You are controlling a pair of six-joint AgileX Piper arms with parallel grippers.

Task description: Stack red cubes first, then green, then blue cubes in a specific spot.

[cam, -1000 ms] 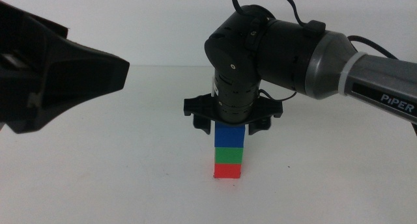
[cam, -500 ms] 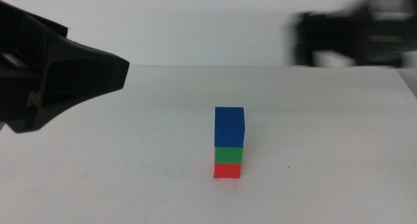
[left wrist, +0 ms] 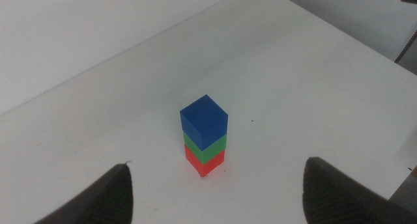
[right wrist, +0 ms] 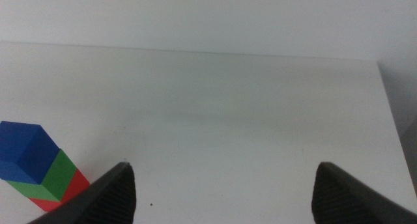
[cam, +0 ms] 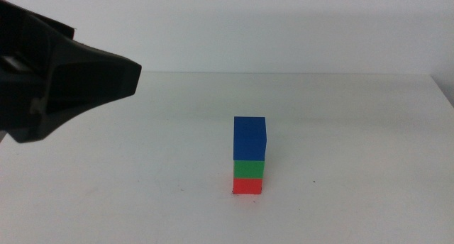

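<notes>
Three cubes stand as one upright tower on the white table: red cube [cam: 247,186] at the bottom, green cube [cam: 249,169] on it, blue cube [cam: 250,138] on top. The specific spot lies hidden under the tower. No gripper touches the tower. In the left wrist view my left gripper [left wrist: 217,168] is open and empty, facing the blue cube [left wrist: 204,120], green cube [left wrist: 207,148] and red cube [left wrist: 203,164] from a distance. My right gripper [right wrist: 223,167] is open and empty, far from the stack; blue cube [right wrist: 23,152], green cube [right wrist: 60,174] and red cube [right wrist: 73,187] show in a corner of its view.
The dark bulk of the left arm [cam: 64,81] fills the left side of the middle view, raised above the table. A tiny dark speck [cam: 312,181] lies on the tabletop right of the tower. The table's right edge [cam: 441,88] shows at far right.
The right gripper, which stood over the blue cube a second ago, has pulled away up and to the right and left the middle view. The tower has not moved.
</notes>
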